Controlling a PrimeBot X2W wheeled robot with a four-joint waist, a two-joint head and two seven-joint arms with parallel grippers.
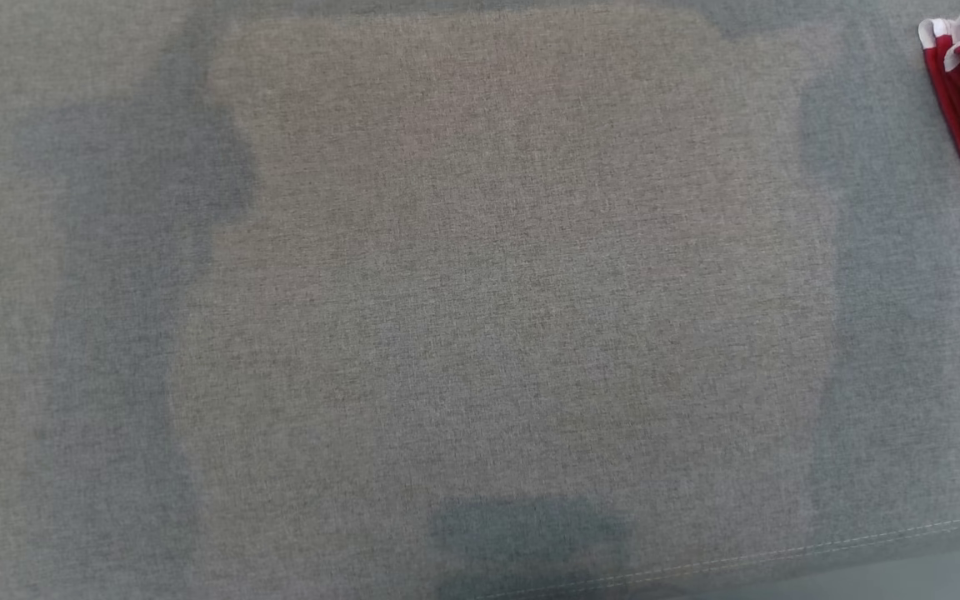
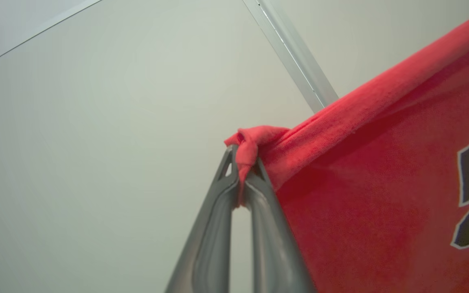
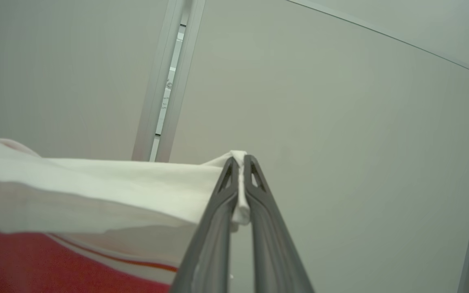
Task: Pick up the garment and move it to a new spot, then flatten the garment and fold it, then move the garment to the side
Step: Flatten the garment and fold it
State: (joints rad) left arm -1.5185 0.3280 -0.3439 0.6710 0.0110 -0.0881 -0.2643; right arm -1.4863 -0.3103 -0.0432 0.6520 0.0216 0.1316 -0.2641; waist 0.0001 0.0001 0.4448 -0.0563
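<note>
Left fingers (image 2: 212, 236) and right fingers (image 3: 214, 236) each pinch the red-and-white printed cloth garment (image 2: 381, 183), best kept taut while lowering.

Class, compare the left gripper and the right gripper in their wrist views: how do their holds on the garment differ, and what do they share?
The left gripper pinches red cloth of the garment; the right gripper pinches white cloth. At the left gripper the cloth bunches into a knob past the tips; at the right gripper only a thin fold peeks out. Shared: both are shut on the garment's edge.
</note>
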